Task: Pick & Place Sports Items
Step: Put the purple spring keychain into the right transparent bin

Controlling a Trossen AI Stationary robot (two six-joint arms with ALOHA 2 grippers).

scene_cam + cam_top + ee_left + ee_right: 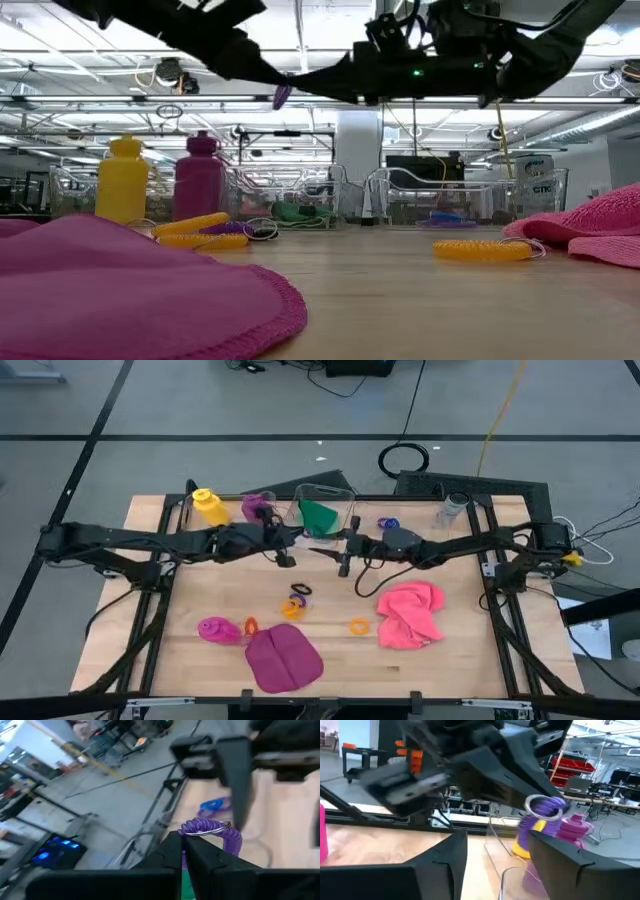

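- Purple coiled ring point(212, 831), seen from the left wrist: it sits pinched at the very tips of the left gripper point(182, 851), whose fingers are pressed tight together on its lower end. The coil curves up and over past the tips, with a thin metal loop along its top. The right arm's dark fingers hang just beyond it, and a blue ring point(214, 805) lies in a clear bin farther off.
- From above: both arms meet over the middle of the back half of the table point(450, 650), the left gripper point(291, 544) and right gripper point(343, 563) near each other but apart. I count two bottles standing at the back left, a yellow bottle point(209, 506) and a purple bottle point(257, 508), plus a magenta bottle point(217, 629) lying on its side at the front left. There are three soft cloths: a green cloth point(320, 517) in a clear bin point(338, 493), a crumpled pink cloth point(411, 613) on the right, and a flat magenta cloth point(283, 658) at the front. Loose rings lie mid-table, one an orange ring point(359, 626).
- Table level: the held ring shows as a small purple shape hanging high between the dark arms.
- Right wrist: the right gripper's point(497, 851) fingers stand apart with nothing between them; the purple ring hangs beyond them, in the left gripper.
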